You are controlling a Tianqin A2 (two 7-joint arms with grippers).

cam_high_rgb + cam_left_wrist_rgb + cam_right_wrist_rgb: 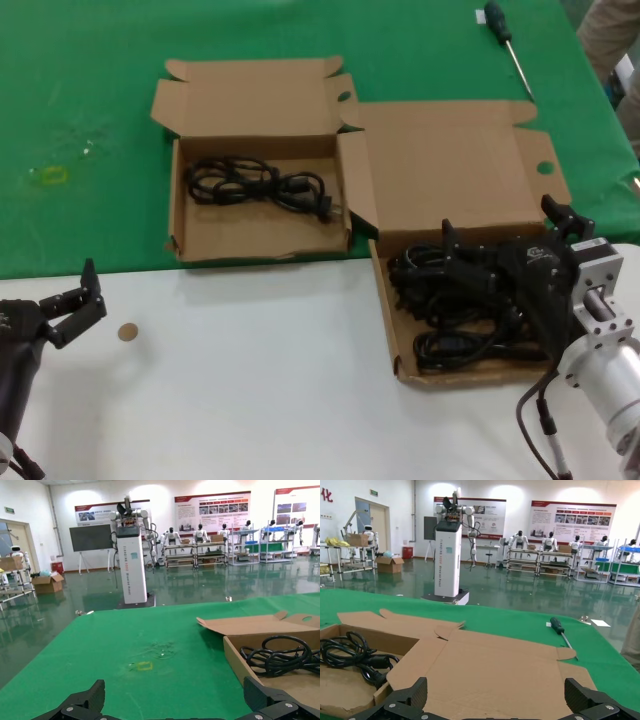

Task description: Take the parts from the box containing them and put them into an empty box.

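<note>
The larger brown box lies at the right with its plain lid folded back. Several black looped cables fill it. My right gripper hangs just above them at the tray's far end, open wide and holding nothing; its wrist view looks across the lid between the spread fingers. The smaller box, with a wavy-edged flap, sits to the left and holds one cable bundle. My left gripper waits open and empty over the white table at the near left.
A black-handled screwdriver lies on the green cloth behind the larger box. A small brown disc rests on the white table near the left gripper. A yellow mark is on the cloth at far left. A person stands at the back right.
</note>
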